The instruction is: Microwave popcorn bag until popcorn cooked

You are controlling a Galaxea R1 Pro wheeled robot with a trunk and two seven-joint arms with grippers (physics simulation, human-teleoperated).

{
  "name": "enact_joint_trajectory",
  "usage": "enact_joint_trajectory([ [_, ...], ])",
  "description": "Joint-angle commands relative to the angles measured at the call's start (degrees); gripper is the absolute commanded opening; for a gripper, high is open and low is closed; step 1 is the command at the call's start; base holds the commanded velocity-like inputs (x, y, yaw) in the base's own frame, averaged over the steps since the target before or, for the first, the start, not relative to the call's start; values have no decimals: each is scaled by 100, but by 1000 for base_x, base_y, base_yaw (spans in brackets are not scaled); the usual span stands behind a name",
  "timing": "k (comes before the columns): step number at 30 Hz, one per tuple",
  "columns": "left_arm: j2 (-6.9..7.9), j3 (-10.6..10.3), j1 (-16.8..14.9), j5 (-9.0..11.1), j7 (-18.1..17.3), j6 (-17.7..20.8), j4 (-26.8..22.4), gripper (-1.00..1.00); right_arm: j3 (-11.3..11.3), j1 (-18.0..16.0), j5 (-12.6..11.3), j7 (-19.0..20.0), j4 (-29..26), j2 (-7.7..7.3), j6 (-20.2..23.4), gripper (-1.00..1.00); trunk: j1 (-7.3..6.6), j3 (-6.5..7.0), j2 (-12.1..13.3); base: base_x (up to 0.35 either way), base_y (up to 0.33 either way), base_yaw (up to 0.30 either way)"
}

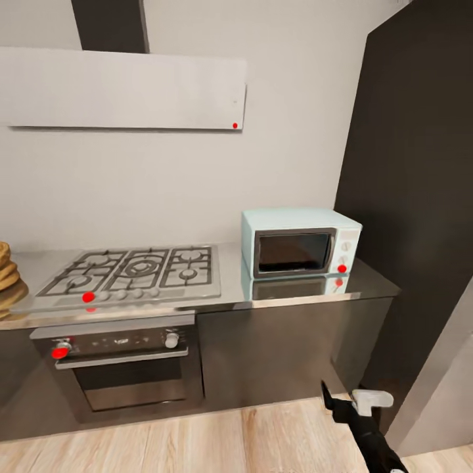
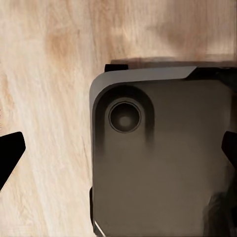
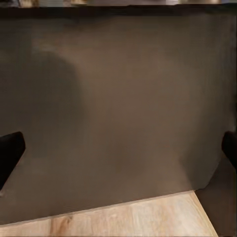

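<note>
The robot faces the kitchen run, and the step in hand is judged to be the approach to the countertop (image 1: 230,292). Nothing is carried yet.

**Procedure.** Bring the base closer and turn slightly right; the popcorn bag (image 1: 8,266) is not in view, and a stack of ring-shaped bread sits at the far left end of the countertop, cut by the frame edge and well apart from the microwave (image 1: 299,241). Keep the arms low until the worktop edge is cleared. Raise the arm nearer the bag only when the whole bag is visible.

**Gripper state.** In the head view the right gripper (image 1: 347,402) hangs low near the floor (image 1: 197,440), in front of the dark cabinets (image 1: 289,348). Its wrist view shows two dark fingertips (image 3: 10,150) at opposite edges: spread, holding nothing. The left gripper (image 2: 118,148) is likewise spread above the wooden floor and a dark grey housing (image 2: 163,158).

**Materials.**
- Bread: tan, in stacked rings. It will probably crush under a firm squeeze.
- Countertop: grey, glossy, mirroring the microwave.
- Microwave: boxy, pale mint, dark glass door shut, white knobs, red dot.
- Hob (image 1: 135,270): grey grates, between bread and microwave.
- Oven (image 1: 125,368): dark, below the hob.
</note>
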Motion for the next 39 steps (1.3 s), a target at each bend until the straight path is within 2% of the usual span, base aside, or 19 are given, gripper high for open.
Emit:
enact_joint_trajectory([
  [1, -5, -5, 2, -2, 2, -15, -13, 100, -336, 0, -79, -9, -904, 1, 619, 100, -22, 12, 39, 0, 0, -270],
  [2, 9, 0, 2, 2, 2, -11, -20, 100, -629, 2, -102, 24, -1338, 2, 1232, 100, -44, 29, 79, 0, 0, -277],
  [5, 31, 4, 2, 6, 2, -9, -24, 100, -769, -11, -110, 55, -1649, -40, 1562, 100, -110, 82, 199, 0, 0, -281],
  [9, 29, 12, 2, 39, 2, -16, -25, 100, -805, -24, -117, 141, -1708, -128, 1585, 100, -198, 154, 360, 0, 0, -162],
  [13, -17, 6, 2, 36, 2, -6, -48, 100, -809, -46, -120, 593, -1715, -132, 887, 100, -286, 226, 520, 0, 0, -15],
  [15, -17, 9, 2, 50, 2, -8, -36, 100, -787, -48, -119, 726, -1715, -134, 802, 100, -330, 261, 600, 0, 0, -2],
  [17, -23, 8, 2, 46, 2, -5, -43, 100, -767, -48, -118, 912, -1710, -124, 816, 100, -374, 297, 681, 0, 0, 0],
  [18, -29, 20, 2, 39, -5, 10, -43, 100, -800, -49, -118, 1254, -1714, -87, 1007, 100, -374, 297, 681, 0, 0, 0],
  [21, -71, -3, 2, -12, -14, -13, -22, 100, -812, -55, -54, 1283, -1698, -119, 1011, 100, -374, 297, 681, 85, 0, 0],
  [22, -81, 1, 2, -10, -11, -17, -28, 100, -810, -435, -18, 1264, -1717, -141, 1061, 100, -374, 297, 681, 142, 0, 0],
  [23, -80, -1, 2, 1, -10, -18, -26, 100, -810, -537, -16, 1285, -1716, -147, 1127, 100, -374, 297, 681, 207, 0, 0],
  [25, -77, 8, 2, 25, -8, -18, -20, 100, -798, -683, -14, 1406, -1716, -160, 1338, 100, -374, 297, 681, 190, 0, 0],
  [28, -93, 19, 2, 29, -7, -20, -25, 100, -809, -752, -13, 1573, -1723, -190, 1402, 100, -374, 297, 681, 54, 0, 0],
  [30, -136, 18, 2, 39, -7, -20, -34, 100, -825, -961, -13, 1527, -1724, -192, 1445, 100, -374, 297, 681, 200, 0, 0],
  [33, -151, 30, 2, 45, -7, -60, -35, 100, -828, -1039, -18, 1258, -1718, -153, 1434, 100, -374, 297, 681, 181, 0, 0],
  [36, -179, 39, 2, 59, -4, -458, 18, 100, -822, -1057, -21, 1016, -1710, -89, 1447, 100, -374, 297, 681, 98, -74, 0],
  [37, -248, 32, 2, 71, 1, -532, 50, 100, -781, -1059, -23, 701, -1700, -72, 1434, 100, -374, 297, 681, 193, -251, 0],
  [39, -260, 27, 2, 73, 1, -535, 55, 100, -763, -1059, -22, 669, -1698, -98, 1446, 100, -374, 297, 681, 198, -260, 0],
])
